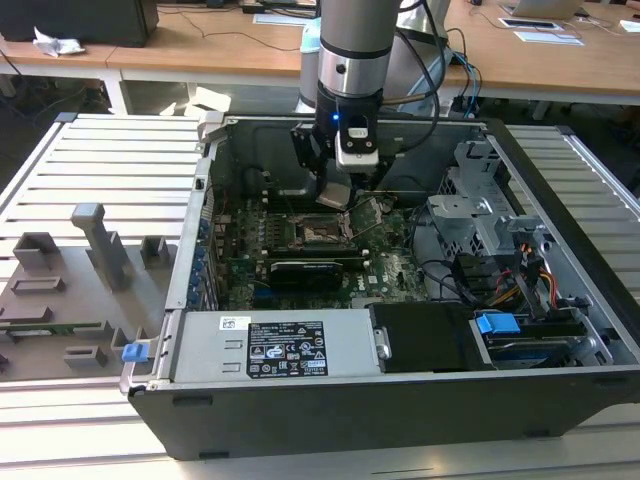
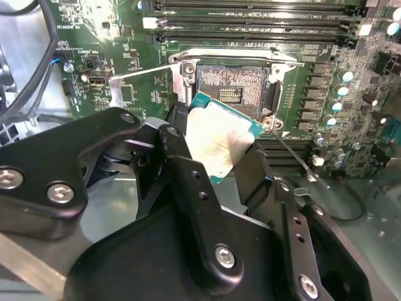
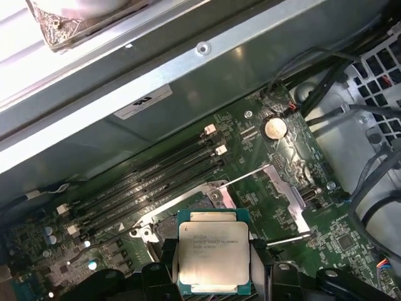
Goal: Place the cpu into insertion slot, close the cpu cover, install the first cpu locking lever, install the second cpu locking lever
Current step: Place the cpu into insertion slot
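The gripper hangs inside the open case, its fingers clamped on two opposite edges of the cpu. The cpu's pale metal top faces up. It is held in the air just above the slot, slightly toward the open cover's side, and does not look seated. The cover is swung open, lying to the exterior view's right of the slot, and one thin lever sticks out free, so the contact field looks unobstructed.

To seat it well, I judge that the chip should be squared to the slot's rim, with its edges parallel to the memory slots. It should come down level and straight, with no sliding across the contacts and no pressing. A tilted corner could bend pins. The open cover and the loose lever should stay out of the fingers' path.

Several things are hard to make out:
- The cpu hides the near edge of the slot in the first wrist view.
- The chip's notches and corner mark are too small to check against the slot.
- How high the cpu sits above the slot cannot be told.
- The second lever is not clear.
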Motion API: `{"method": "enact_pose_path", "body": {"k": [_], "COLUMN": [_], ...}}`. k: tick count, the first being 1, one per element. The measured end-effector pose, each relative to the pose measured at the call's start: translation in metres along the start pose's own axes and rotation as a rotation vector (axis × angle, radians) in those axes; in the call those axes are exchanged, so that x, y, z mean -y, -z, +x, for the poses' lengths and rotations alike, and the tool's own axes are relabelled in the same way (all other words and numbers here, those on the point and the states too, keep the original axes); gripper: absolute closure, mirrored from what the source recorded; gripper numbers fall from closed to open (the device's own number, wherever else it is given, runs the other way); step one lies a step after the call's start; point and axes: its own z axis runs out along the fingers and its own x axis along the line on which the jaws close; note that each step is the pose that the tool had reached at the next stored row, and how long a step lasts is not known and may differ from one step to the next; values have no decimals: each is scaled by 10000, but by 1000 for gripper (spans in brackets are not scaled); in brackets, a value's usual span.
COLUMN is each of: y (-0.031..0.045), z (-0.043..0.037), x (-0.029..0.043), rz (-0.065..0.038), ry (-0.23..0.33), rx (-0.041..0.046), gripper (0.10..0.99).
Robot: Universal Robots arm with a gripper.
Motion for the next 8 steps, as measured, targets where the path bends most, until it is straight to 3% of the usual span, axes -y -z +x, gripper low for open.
{"method": "enact_pose_path", "body": {"k": [8], "y": [-1], "z": [0], "x": [0], "rz": [4], "ry": [-1147], "rx": [81], "gripper": [545]}}
